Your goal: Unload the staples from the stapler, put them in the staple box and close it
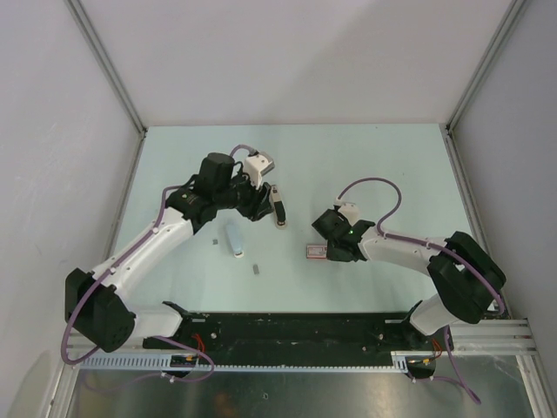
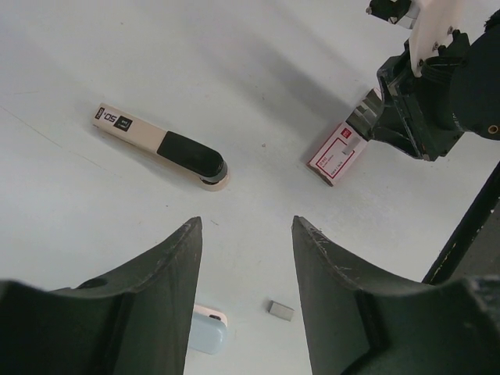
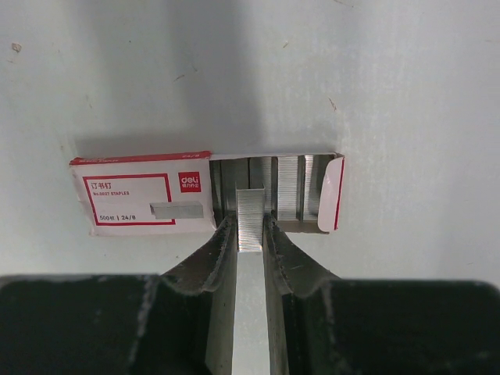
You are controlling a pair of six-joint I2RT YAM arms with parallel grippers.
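— Right gripper (image 3: pixel 250 230)?
— Clenched on staples (image 3: pixel 250 212), tips at the open end of the box (image 3: pixel 141 199)
— And left gripper (image 2: pixel 246 226)?
— Released, holding nothing; stapler (image 2: pixel 209 328) half hidden under one finger, grey bit (image 2: pixel 280 310) below the gap, beige tool (image 2: pixel 160 144) far ahead

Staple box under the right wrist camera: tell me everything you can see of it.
The staple box is a small flat cardboard carton, white with red borders, lying flat on the table. Its right half is open, the end flap folded out, showing rows of grey staples. The right gripper pinches one staple strip at the opening's near edge.
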